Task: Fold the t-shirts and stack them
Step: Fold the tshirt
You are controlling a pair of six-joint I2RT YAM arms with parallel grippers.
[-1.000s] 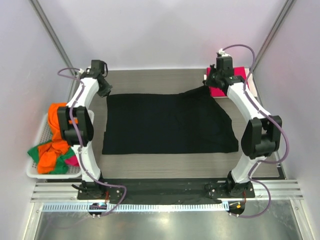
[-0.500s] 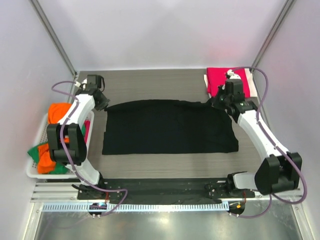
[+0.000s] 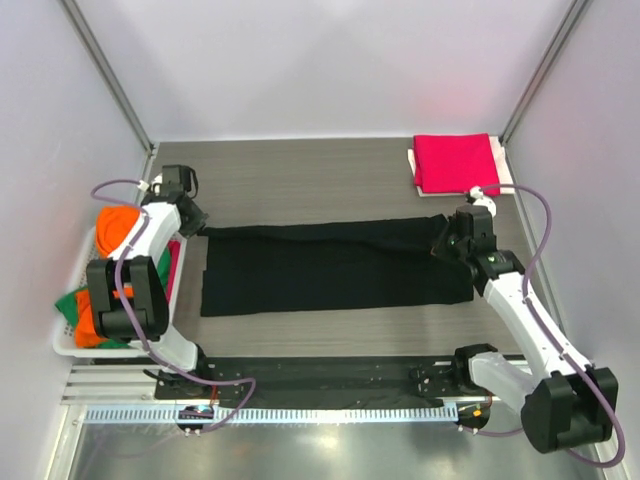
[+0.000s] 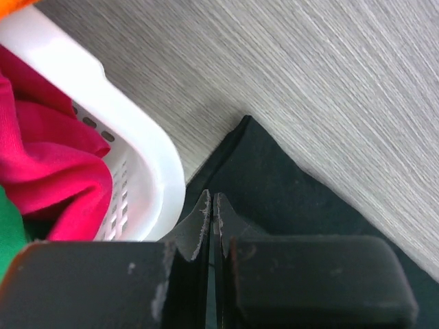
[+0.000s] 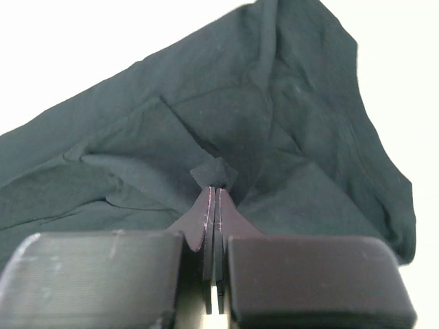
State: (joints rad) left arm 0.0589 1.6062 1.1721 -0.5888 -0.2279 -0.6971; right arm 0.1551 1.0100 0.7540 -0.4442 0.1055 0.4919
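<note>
One black t-shirt (image 3: 330, 268), one crimson-pink t-shirt (image 3: 455, 162)

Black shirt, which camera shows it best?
The top external view: the whole black t-shirt shows as a long band on the table. Left wrist shows only a corner beside the white basket; right wrist only one rumpled end.
</note>
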